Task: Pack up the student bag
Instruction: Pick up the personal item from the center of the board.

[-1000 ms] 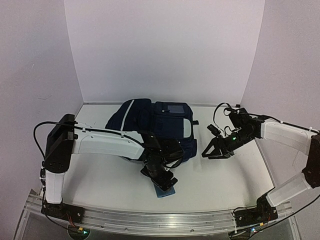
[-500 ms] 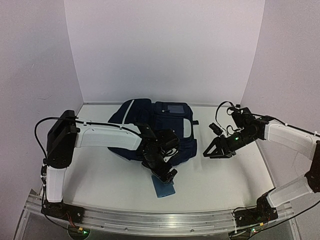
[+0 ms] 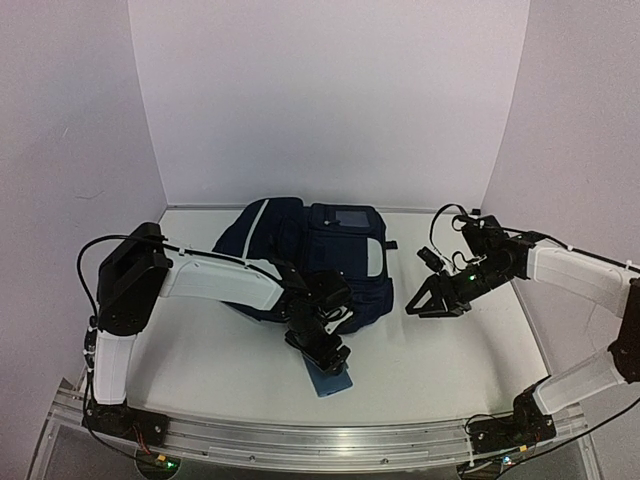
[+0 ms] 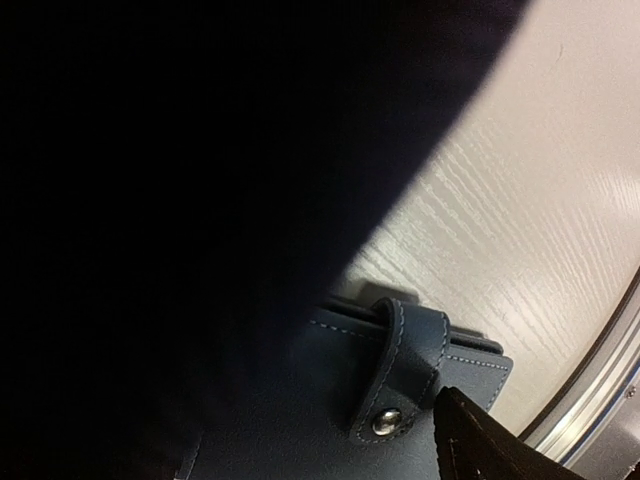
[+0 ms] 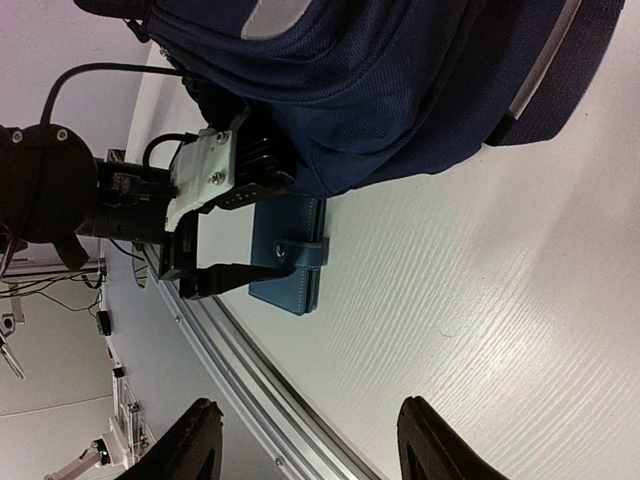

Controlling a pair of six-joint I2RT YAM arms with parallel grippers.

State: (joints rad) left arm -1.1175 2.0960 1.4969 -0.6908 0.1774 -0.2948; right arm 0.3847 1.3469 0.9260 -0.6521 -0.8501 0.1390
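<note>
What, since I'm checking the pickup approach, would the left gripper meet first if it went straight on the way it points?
Most likely the small blue leather snap wallet, lying on the white table: the left gripper points down at it from close above. Whether they touch is unclear.

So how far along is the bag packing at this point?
Nothing looks packed yet. The blue wallet lies on the table in front of the student bag, outside it. In hand: the left gripper is down at the wallet, jaws open, with no firm hold visible. The right gripper hangs open beside the bag. Left to do: grasp the wallet and get it inside.
</note>
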